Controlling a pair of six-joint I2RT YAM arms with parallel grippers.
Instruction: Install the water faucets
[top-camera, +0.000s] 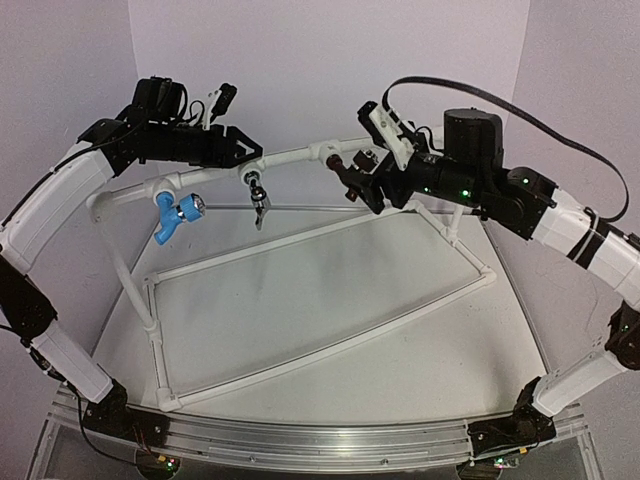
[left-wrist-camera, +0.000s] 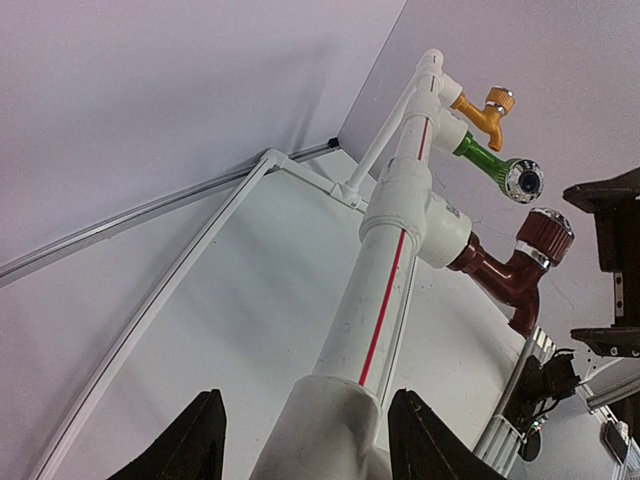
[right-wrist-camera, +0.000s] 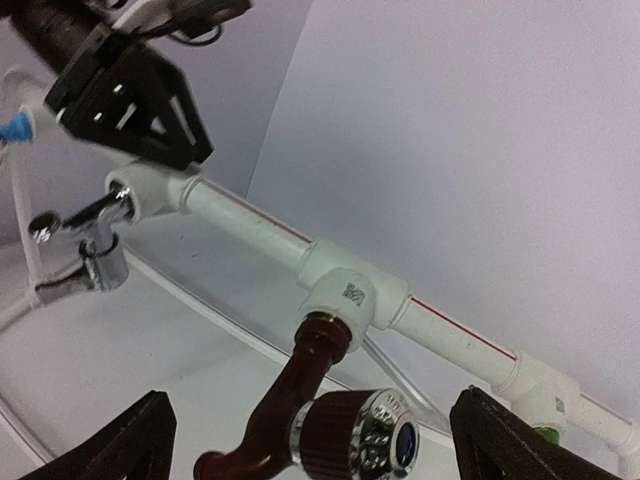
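The white pipe frame (top-camera: 300, 152) carries the water faucets along its top bar. A blue faucet (top-camera: 172, 212) and a chrome one (top-camera: 258, 195) hang near the left. In the left wrist view a dark brown faucet (left-wrist-camera: 515, 265), a green one (left-wrist-camera: 495, 165) and an orange one (left-wrist-camera: 483, 112) follow along the bar. My left gripper (left-wrist-camera: 305, 440) is shut on the bar, its fingers either side of a white fitting (left-wrist-camera: 330, 425). My right gripper (right-wrist-camera: 310, 450) stands open around the brown faucet (right-wrist-camera: 300, 390) without touching it. That faucet sits in a tee fitting (right-wrist-camera: 350, 295).
The frame's lower rectangle of thin white pipe (top-camera: 300, 300) lies on the white table. Purple walls close in behind and on both sides. A metal rail (top-camera: 300, 440) runs along the near edge between the arm bases.
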